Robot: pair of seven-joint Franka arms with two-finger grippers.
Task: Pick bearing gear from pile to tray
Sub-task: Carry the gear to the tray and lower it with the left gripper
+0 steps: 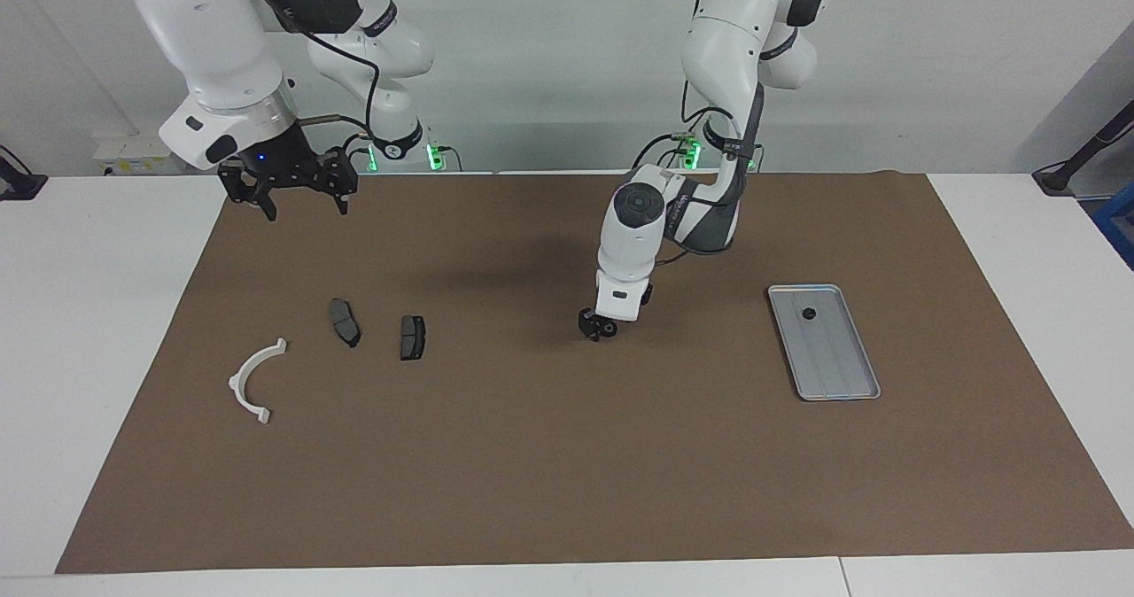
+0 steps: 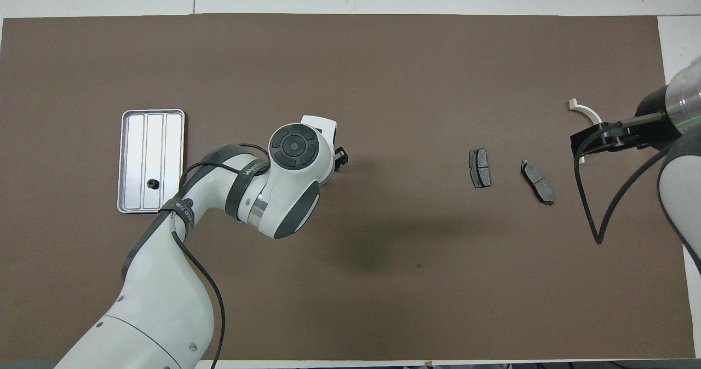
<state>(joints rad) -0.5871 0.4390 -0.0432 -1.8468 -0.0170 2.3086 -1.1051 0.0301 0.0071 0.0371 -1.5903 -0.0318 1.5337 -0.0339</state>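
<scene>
The pile lies toward the right arm's end of the brown mat: a white plastic half-ring (image 1: 257, 381) (image 2: 586, 111) and two dark grey brake-pad plates (image 1: 345, 322) (image 1: 412, 337) (image 2: 480, 167) (image 2: 537, 181). The silver ribbed tray (image 1: 837, 376) (image 2: 164, 139) lies toward the left arm's end, with one small black round piece (image 1: 808, 314) (image 2: 151, 183) in it. My left gripper (image 1: 599, 325) (image 2: 340, 158) hangs low over the middle of the mat, between pile and tray, and is starting to close on a small black round piece (image 1: 608, 327). My right gripper (image 1: 291, 200) (image 2: 598, 139) is open and empty, raised over the mat's edge by the pile.
The brown mat (image 1: 567, 473) covers most of the white table. A tiny dark speck (image 2: 419, 265) lies on the mat nearer to the robots than the plates. The left arm's elbow (image 2: 293, 177) hides part of the mat beside the tray.
</scene>
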